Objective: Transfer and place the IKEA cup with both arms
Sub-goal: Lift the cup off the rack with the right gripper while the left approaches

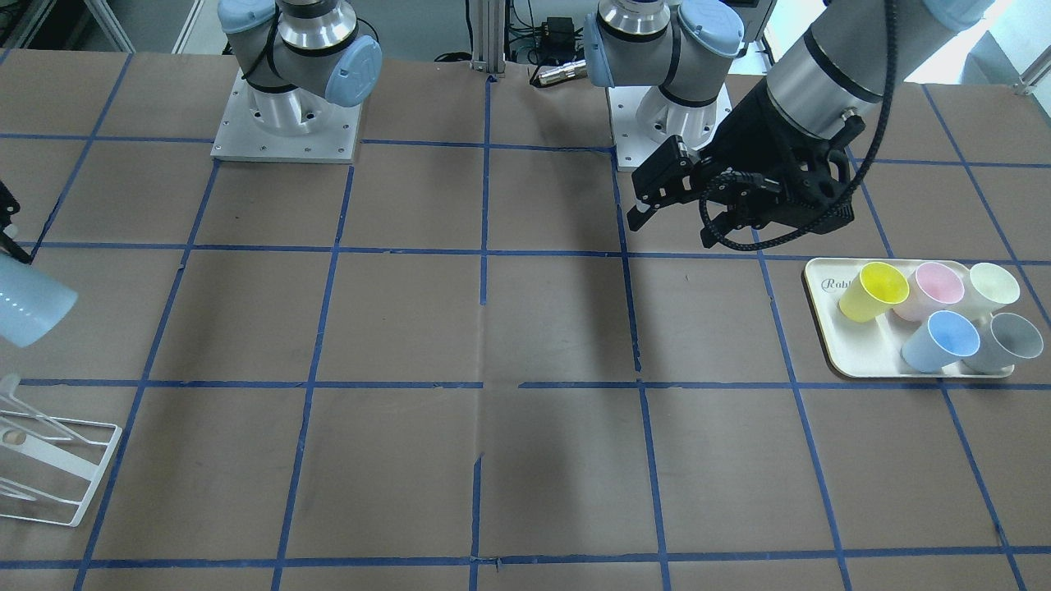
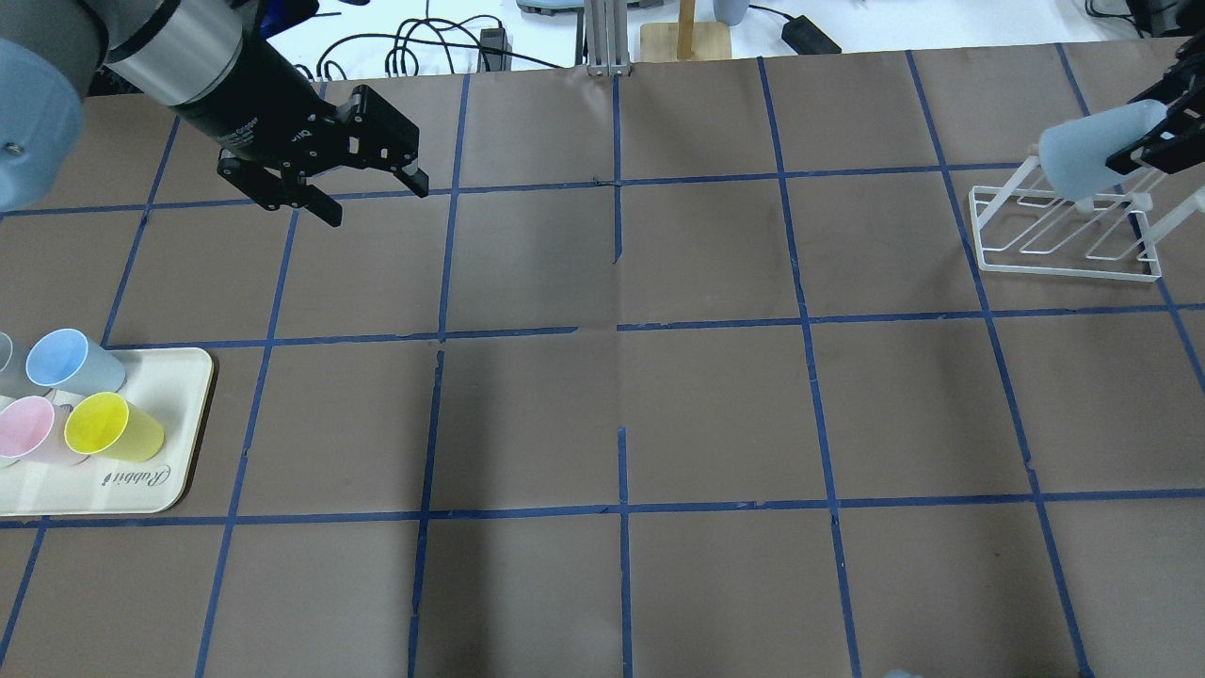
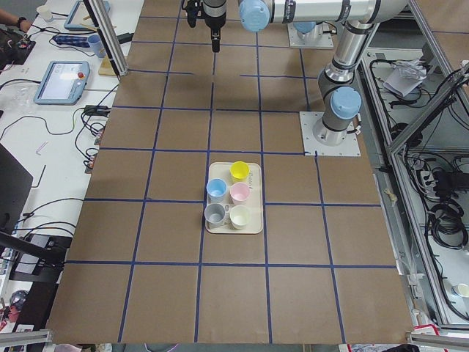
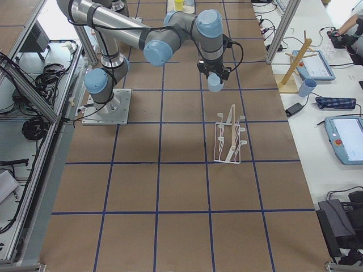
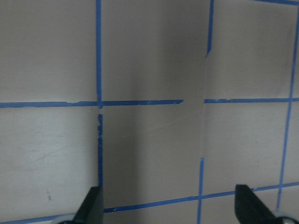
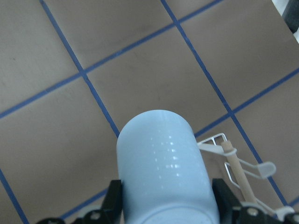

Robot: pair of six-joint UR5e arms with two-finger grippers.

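Right now the right fingers (image 6: 114,203) are pinching the pale blue cup (image 2: 1083,151) from both sides, holding it in the air at the far right end of the counter (image 2: 659,395). The cup is lying tilted, its open end pointing away from the wrist. It is hanging just above the white wire rack (image 2: 1064,235), apparently not touching it. The left fingers (image 2: 315,202) are spread and gripping nothing, hovering above the counter well apart from the cup, on the side of the cream tray (image 2: 141,490). The tray is carrying the twin blue cup (image 2: 71,363), the yellow cup (image 2: 113,426) and others.

Judging the step as carrying the cup away from the rack. Doing it well is meaning lifting the cup clear of the white pegs (image 6: 233,163) before going across. It is also meaning moving away carefully so the light rack is not getting pushed or tipped. The fingers should be keeping hold as the cup is leaving the rack. The grip is looking centred in the right wrist view, so slipping is seeming unlikely. The left arm should be keeping clear.
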